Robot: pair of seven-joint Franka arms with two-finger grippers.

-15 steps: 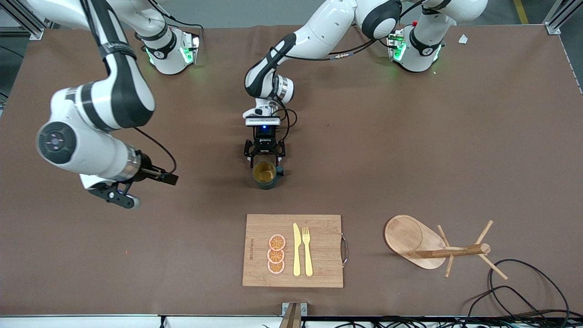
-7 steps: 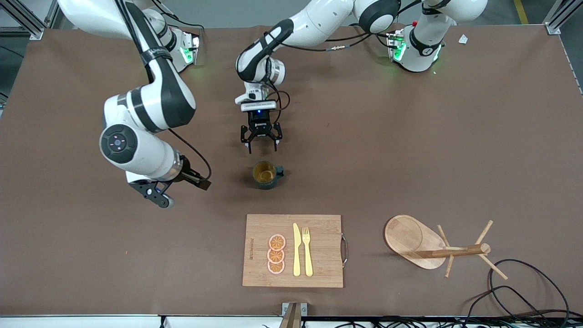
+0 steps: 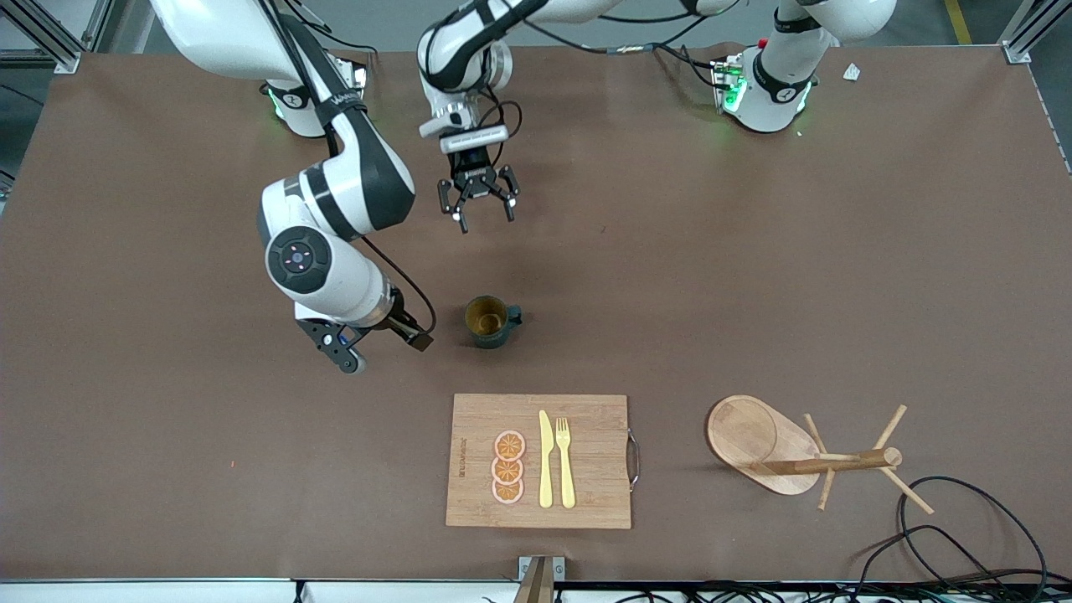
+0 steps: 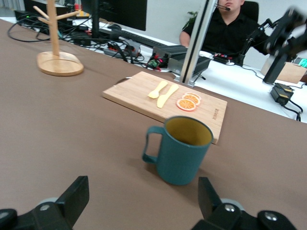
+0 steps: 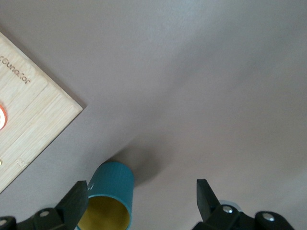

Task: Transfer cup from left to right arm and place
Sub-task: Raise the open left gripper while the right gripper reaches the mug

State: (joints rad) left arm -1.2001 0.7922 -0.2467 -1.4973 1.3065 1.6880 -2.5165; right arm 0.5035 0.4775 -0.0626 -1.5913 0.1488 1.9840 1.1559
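I see the left gripper has drawn back with fingers spread, leaving the cup upright on the worktop, while the open-fingered right gripper closes in beside it.

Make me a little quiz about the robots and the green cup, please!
1. True or false: the left claw is holding the cup.
2. What is the cup standing on: A the table, B the cutting board, C the peg rack?
3. How many orange slices lie on the board?

Key
1. False: it is open, up over the bare table.
2. A, upright. The open right claw is beside it.
3. Three.
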